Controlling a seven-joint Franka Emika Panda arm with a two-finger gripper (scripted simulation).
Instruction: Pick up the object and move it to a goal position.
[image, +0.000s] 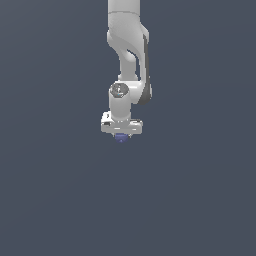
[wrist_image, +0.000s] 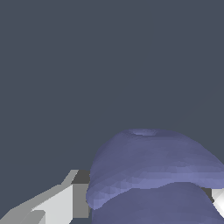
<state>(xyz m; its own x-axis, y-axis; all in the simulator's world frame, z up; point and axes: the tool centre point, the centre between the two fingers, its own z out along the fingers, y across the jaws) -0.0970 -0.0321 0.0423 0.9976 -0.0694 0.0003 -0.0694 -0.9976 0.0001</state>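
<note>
The object (image: 121, 138) is a tiny dark blue-purple rounded lump, seen just under the white gripper (image: 121, 136) at the middle of the exterior view. In the wrist view the object (wrist_image: 153, 170) fills the near part of the picture as a ridged blue-purple dome, and a grey-white finger (wrist_image: 65, 203) presses against its side; a sliver of the other finger (wrist_image: 218, 201) shows at the opposite side. The gripper is shut on the object. The fingertips show a little below the hand in the exterior view.
The white arm (image: 129, 45) comes down from the top of the exterior view. A plain dark grey surface (image: 60, 190) fills the background in both views.
</note>
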